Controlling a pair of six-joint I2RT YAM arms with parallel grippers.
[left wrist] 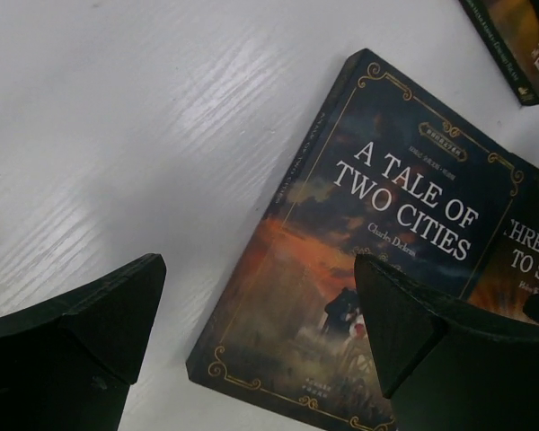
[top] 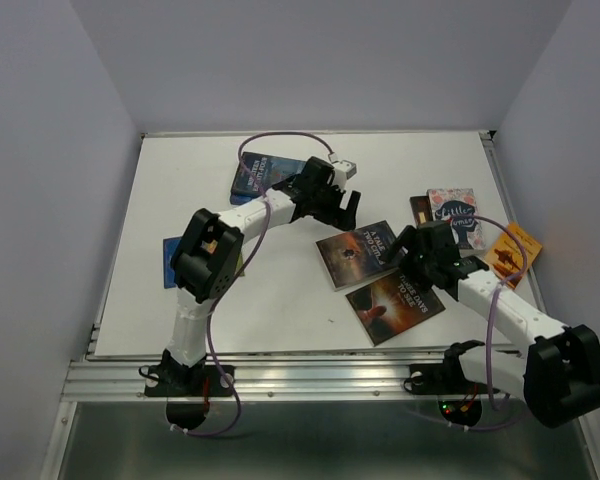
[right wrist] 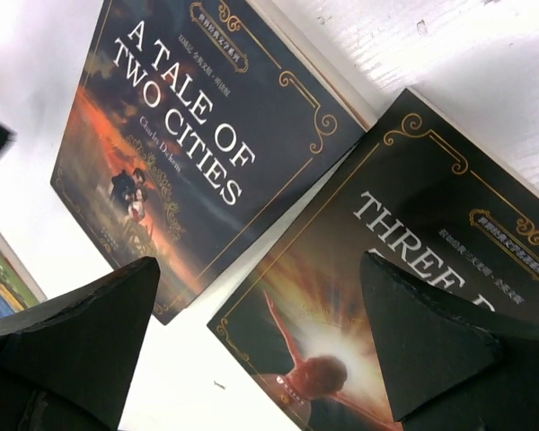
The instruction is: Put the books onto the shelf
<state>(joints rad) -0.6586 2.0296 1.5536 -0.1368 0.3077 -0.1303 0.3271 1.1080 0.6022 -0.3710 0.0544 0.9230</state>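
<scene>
Several books lie flat on the white table (top: 280,300). A dark one titled A Tale of Two Cities (top: 355,255) sits mid-table, and a dark one with a glowing cover (top: 392,303) lies just in front of it. My left gripper (top: 330,205) hovers open behind the first book (left wrist: 386,206), fingers (left wrist: 117,305) astride its near corner without touching. My right gripper (top: 425,255) is open above the glowing book (right wrist: 404,224), nothing between its fingers (right wrist: 413,332). The shelf is out of view.
More books lie around: a dark blue one (top: 252,172) at the back left, a blue one (top: 175,262) under my left arm, and a pink-white one (top: 452,212), a brown one (top: 420,208) and an orange one (top: 510,252) at the right. White walls close in three sides.
</scene>
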